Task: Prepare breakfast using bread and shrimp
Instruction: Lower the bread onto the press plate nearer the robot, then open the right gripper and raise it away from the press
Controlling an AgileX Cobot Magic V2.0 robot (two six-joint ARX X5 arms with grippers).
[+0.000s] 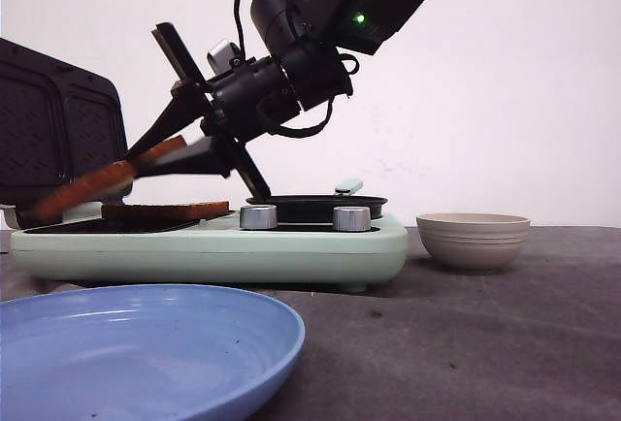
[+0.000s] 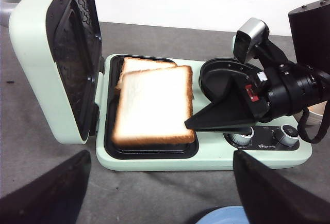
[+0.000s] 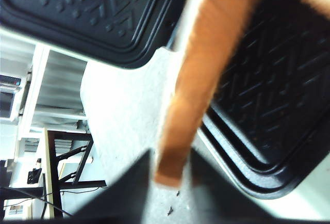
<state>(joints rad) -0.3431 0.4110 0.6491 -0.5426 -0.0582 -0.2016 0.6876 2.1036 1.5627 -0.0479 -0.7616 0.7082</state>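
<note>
There was small print beside the two silver knobs (image 2: 263,135) of the pale green sandwich maker (image 1: 209,243), but it was too small to read; no other writing or brand showed.

The right claw (image 2: 192,124) was closed on the upper slice of white bread with a golden-brown crust (image 2: 153,106), gripping it at the edge nearest to the knobs. From the claw, this slice reached away toward the open lid of black patterned plate (image 2: 72,48), which stood upright on the far side of the slice. In the front view the slice (image 1: 97,184) was tilted: the gripped end was high at the claw (image 1: 146,154), and the far end was lower, near the black baking tray (image 2: 149,149) of the machine. In the right wrist view the brown crust edge (image 3: 198,79) ran straight out from between the dark fingers (image 3: 126,182).

A second slice of the same bread (image 2: 136,65) lay flat in the tray under the held one, partly covered by it, with its far corner showing beyond. In the front view it lay just below the claw (image 1: 165,211).

The left claw (image 2: 160,193) hung above the grey tabletop (image 1: 466,343), well apart from the bread, and its two dark fingers (image 2: 44,193) were spread wide with nothing between them.

Behind the right claw sat a round black pan (image 2: 219,77). A beige ribbed bowl (image 1: 473,239) stood on the tabletop beyond the knobs, and a blue plate (image 1: 146,343) lay near the left claw.
</note>
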